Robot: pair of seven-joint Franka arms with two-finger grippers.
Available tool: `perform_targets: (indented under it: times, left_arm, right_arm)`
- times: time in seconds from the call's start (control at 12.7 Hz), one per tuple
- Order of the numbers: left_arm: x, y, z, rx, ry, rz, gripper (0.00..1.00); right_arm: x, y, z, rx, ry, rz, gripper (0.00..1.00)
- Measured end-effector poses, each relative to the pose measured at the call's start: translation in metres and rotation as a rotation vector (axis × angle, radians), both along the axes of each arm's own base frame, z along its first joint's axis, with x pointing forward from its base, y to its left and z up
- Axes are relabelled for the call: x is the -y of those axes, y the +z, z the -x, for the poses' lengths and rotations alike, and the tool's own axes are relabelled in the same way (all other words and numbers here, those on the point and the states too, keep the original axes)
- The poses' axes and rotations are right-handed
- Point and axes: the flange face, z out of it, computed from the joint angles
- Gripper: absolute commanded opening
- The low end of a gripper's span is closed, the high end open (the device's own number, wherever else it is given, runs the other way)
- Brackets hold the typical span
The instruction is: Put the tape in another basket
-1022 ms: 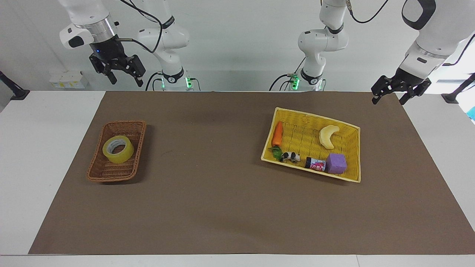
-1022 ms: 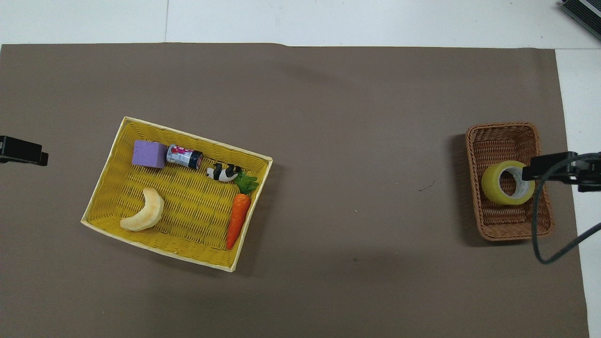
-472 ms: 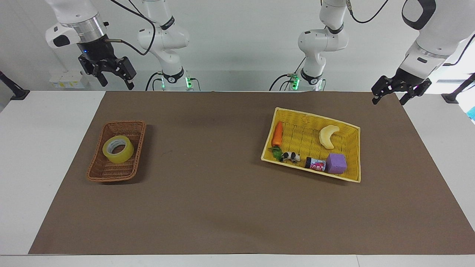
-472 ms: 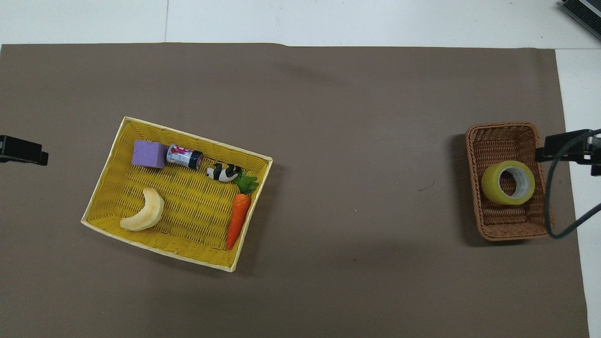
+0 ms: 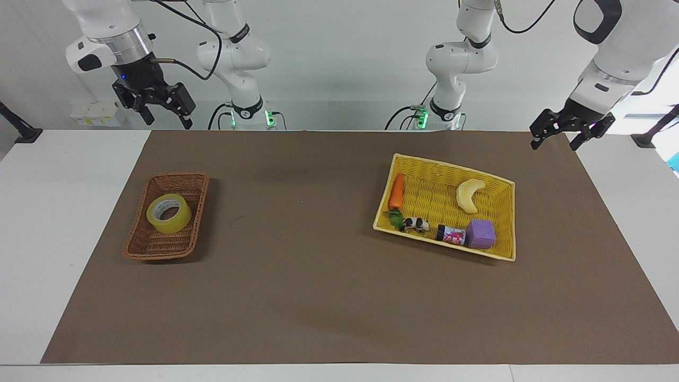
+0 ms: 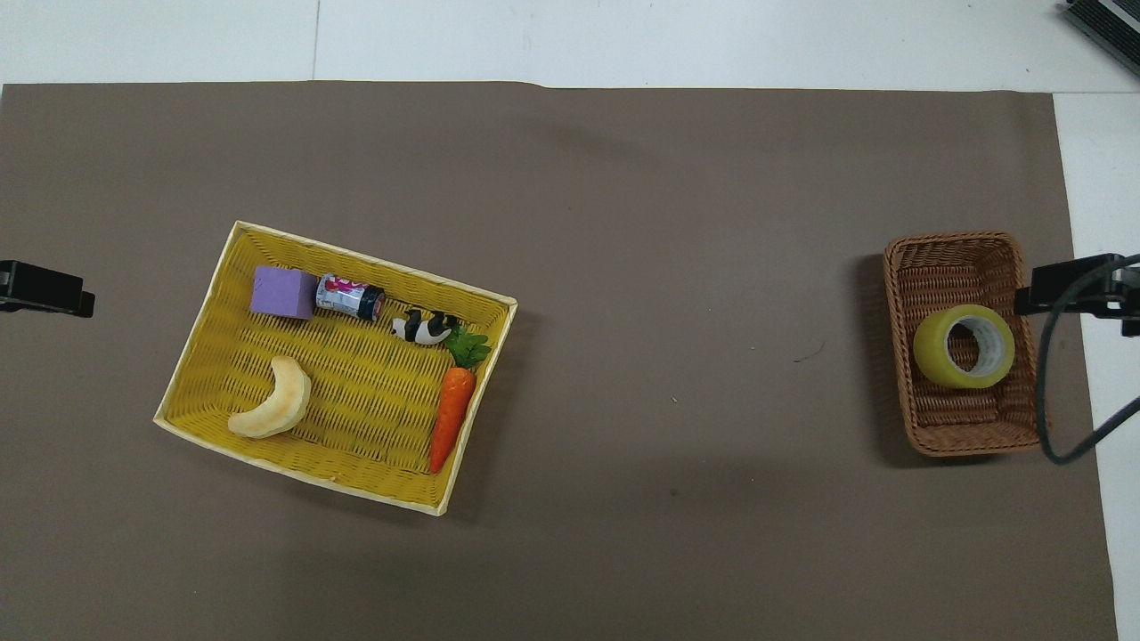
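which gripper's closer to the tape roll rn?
Right. The right gripper hangs open above the table edge at the end where the tape sits in the brown basket. The left gripper, open, waits at the opposite end.

Yellowish tape (image 5: 168, 213); brown woven basket (image 5: 147, 245); bright yellow basket (image 5: 504, 220); orange carrot (image 5: 396, 192); purple block (image 5: 481, 234); black-white, perhaps cow, figure (image 5: 415, 224).

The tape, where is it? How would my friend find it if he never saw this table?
Look at the brown mat, toward the right arm's end, for the small dark wicker basket. The tape lies in it, alone: a yellowish roll with a pale hole, unlike the solid banana in the yellow basket.
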Motion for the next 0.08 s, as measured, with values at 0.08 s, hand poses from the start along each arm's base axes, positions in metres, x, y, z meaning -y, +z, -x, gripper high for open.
perform_targets:
  times: [0.08]
  left_arm:
    - [0.0, -0.0002, 0.0007, -0.001, 0.0, 0.0, 1.0]
  right_arm:
    - [0.0002, -0.0005, 0.0, 0.0, 0.017, 0.003, 1.0]
